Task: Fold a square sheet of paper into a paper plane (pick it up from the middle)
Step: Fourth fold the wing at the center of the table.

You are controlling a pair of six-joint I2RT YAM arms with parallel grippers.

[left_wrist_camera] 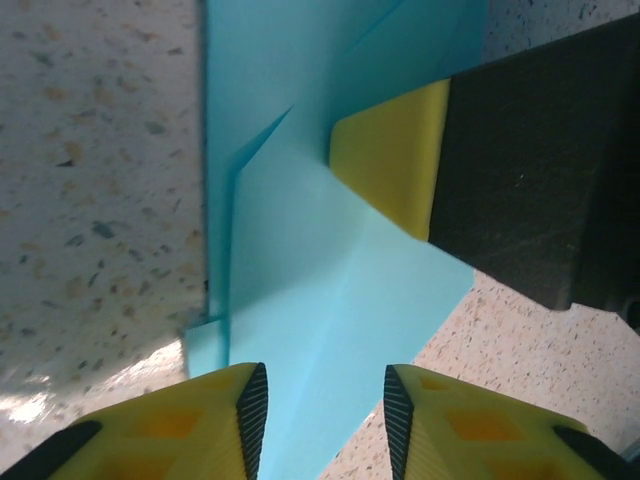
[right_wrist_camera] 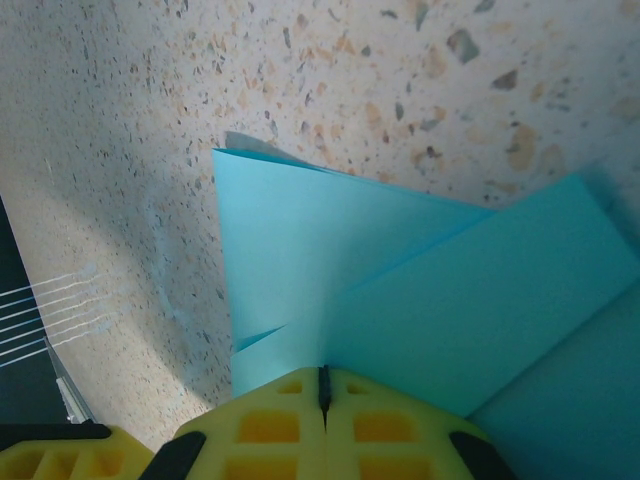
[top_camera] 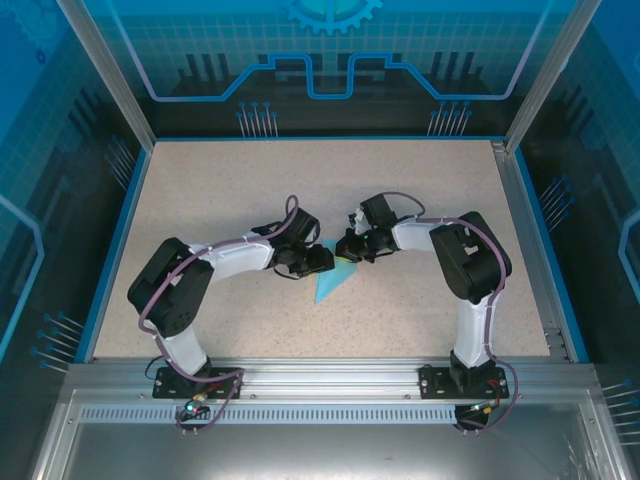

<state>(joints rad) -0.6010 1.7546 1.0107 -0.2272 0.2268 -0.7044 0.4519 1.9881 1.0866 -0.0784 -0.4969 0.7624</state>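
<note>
**A:** Starting at the near side, where is the sheet of paper [top_camera: 330, 283] found?

**B:** It is laid flat on the table [top_camera: 250, 200], about midway between the two arms. It is already partly folded, and a narrow point is turned toward the near edge.

**A:** How is the left gripper [left_wrist_camera: 325, 400] set?

**B:** Its jaws are parted to a modest gap and placed low over the left side of the paper. Blue paper is seen through the gap, but nothing is clasped.

**A:** And just beyond it?

**B:** The right gripper [right_wrist_camera: 322, 385] is closed tight. Its joined tips are pressed down on the layered flaps, and the paper seems to be pinned rather than pinched.

**A:** What could be spoiled from here?

**B:** If the left jaws are closed on one layer only, a flap may be pulled open and the crease skewed. If they are moved sideways while the far part is pinned, the thin sheet may be buckled or torn between the two grippers.

**A:** And at the far end?

**B:** If the pressing tips are lifted too soon, the flaps may spring up. If the tips are slid, the whole sheet may be dragged across the smooth table. The fingers are also set very close together, so a knock between them is to be feared.
</note>
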